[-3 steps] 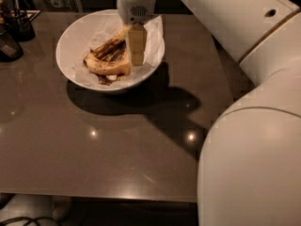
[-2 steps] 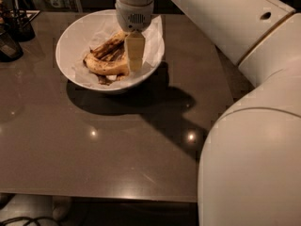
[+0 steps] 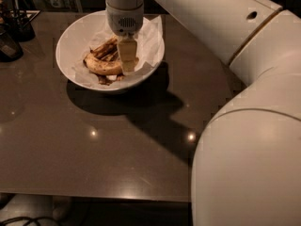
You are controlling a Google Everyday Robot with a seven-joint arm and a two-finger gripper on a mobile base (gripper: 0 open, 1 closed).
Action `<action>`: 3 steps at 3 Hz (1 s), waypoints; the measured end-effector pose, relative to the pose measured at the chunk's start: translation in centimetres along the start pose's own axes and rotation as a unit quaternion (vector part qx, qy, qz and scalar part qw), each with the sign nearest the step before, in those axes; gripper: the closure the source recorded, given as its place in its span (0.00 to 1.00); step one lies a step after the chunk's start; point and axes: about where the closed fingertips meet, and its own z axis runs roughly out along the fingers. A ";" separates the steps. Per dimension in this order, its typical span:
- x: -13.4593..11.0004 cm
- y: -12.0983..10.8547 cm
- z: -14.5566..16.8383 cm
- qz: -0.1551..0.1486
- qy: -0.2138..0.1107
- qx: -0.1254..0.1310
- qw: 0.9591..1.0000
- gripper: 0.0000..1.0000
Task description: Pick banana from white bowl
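The white bowl [image 3: 75, 41] stands on the far left part of the dark table, lined with crumpled white paper. In it lies the plump yellow banana [image 3: 101, 67] with brown speckles, curved along the bowl's front. Thinner dark brown banana pieces [image 3: 104, 48] lie behind it. My gripper [image 3: 128, 65] hangs straight down from the white arm into the bowl, with its tan finger at the banana's right end. The finger hides that end of the banana.
Small dark containers [image 3: 13, 29] stand at the table's far left edge. The dark glossy table [image 3: 103, 140] stretches toward the front. My large white arm [image 3: 244, 126] fills the right side of the view.
The gripper has moved a little left and lower into the bowl, closer to the banana. The bowl and banana have not moved.
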 end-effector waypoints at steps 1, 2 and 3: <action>-0.4 -0.3 -0.2 -0.005 0.005 0.004 1.000 0.29; -0.9 -0.9 0.0 -0.008 0.007 0.000 1.000 0.35; -1.4 -1.5 0.3 -0.011 0.004 -0.004 1.000 0.42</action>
